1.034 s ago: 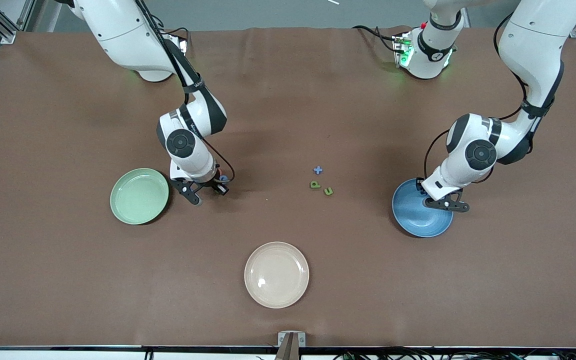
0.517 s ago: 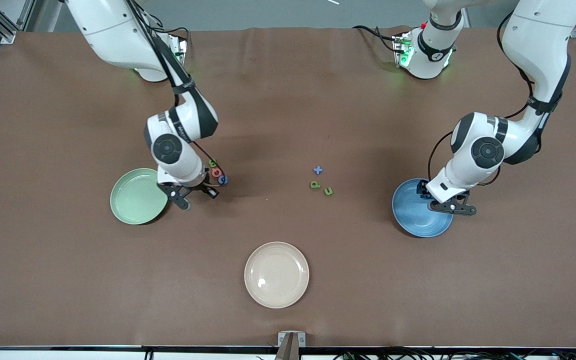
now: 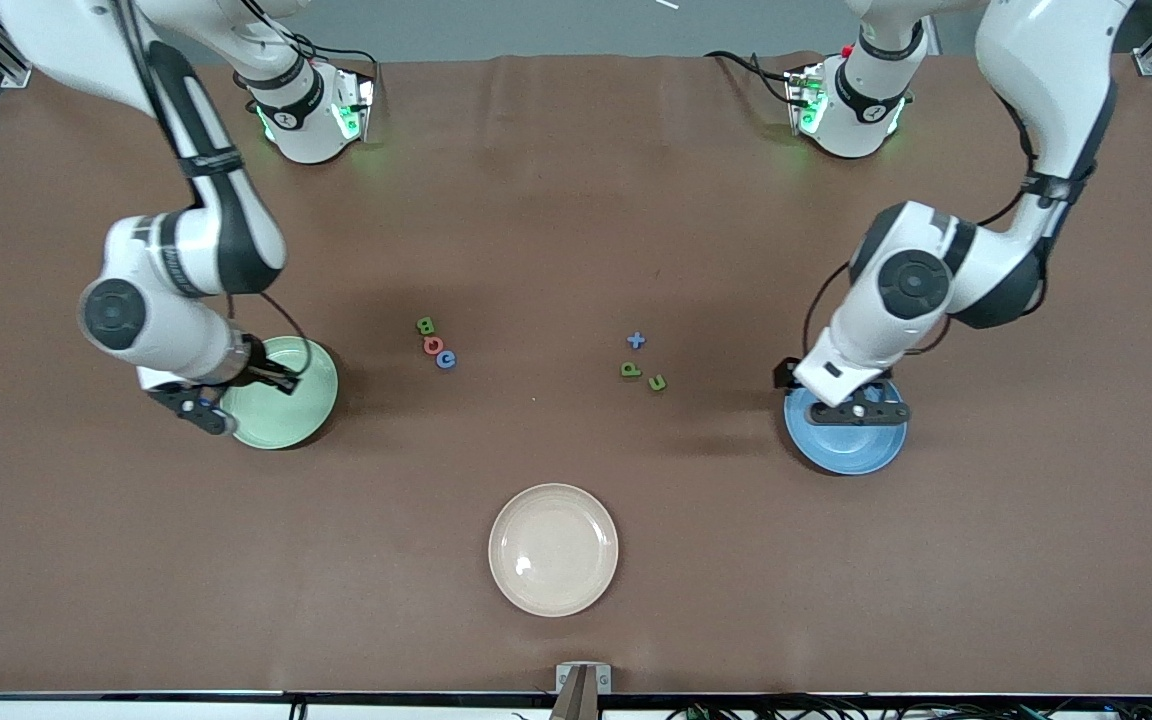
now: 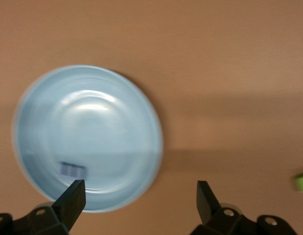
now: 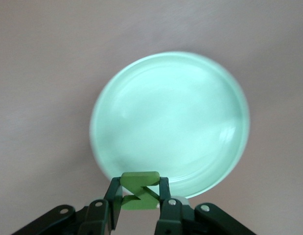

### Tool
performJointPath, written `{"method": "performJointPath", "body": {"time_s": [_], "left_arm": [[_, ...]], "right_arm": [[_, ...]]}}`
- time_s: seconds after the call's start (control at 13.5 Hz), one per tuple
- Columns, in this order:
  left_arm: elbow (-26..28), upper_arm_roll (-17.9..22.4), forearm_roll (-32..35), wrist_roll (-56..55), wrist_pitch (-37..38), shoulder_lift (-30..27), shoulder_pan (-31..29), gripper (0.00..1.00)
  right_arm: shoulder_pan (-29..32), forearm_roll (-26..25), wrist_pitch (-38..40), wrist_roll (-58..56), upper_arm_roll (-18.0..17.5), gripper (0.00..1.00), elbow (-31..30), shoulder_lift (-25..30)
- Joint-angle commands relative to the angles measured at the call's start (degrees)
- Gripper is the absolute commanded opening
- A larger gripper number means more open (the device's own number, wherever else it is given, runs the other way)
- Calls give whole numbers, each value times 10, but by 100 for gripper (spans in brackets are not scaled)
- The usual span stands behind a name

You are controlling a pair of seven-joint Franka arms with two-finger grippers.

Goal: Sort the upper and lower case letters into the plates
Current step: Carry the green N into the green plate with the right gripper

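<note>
Plates take the attention on the brown bench (image 3: 576, 200). The right hand (image 5: 140, 196) hangs over the rim of the pale green plate (image 3: 281, 400), fingers pinched on a green letter N (image 5: 140, 191); that plate's bowl shows nothing in it. The left hand (image 4: 140, 200) hangs over the blue plate (image 3: 841, 445), fingers spread wide and holding nothing, with a small dark blue letter (image 4: 73, 169) lying in that plate. A cream-white plate (image 3: 553, 549), with nothing in it, sits nearest the front camera. Between the two task plates lie a green B (image 3: 426, 325), red O (image 3: 433, 345) and blue C (image 3: 446, 358), and apart from them a blue t (image 3: 636, 340), green p (image 3: 630, 369) and green u (image 3: 656, 382).
</note>
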State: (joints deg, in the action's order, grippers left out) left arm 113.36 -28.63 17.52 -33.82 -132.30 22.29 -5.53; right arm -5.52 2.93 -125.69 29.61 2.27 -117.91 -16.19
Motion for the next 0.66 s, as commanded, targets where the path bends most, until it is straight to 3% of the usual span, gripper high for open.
{"method": "performJointPath", "body": {"time_s": [0.0,0.37,0.59], "left_arm": [[-56,-1,5,-93,11,52,54,100],[-113,2,10,-280,11,122,119,100],[-128,2,11,-390,10,150,142,100]], "right_arm": [[30,2,-30,-33,-13,0,-50,11],[37,3,-152,-57,-13,0,-122,3],[35,3,-176,-57,-14,0,-127,-17]]}}
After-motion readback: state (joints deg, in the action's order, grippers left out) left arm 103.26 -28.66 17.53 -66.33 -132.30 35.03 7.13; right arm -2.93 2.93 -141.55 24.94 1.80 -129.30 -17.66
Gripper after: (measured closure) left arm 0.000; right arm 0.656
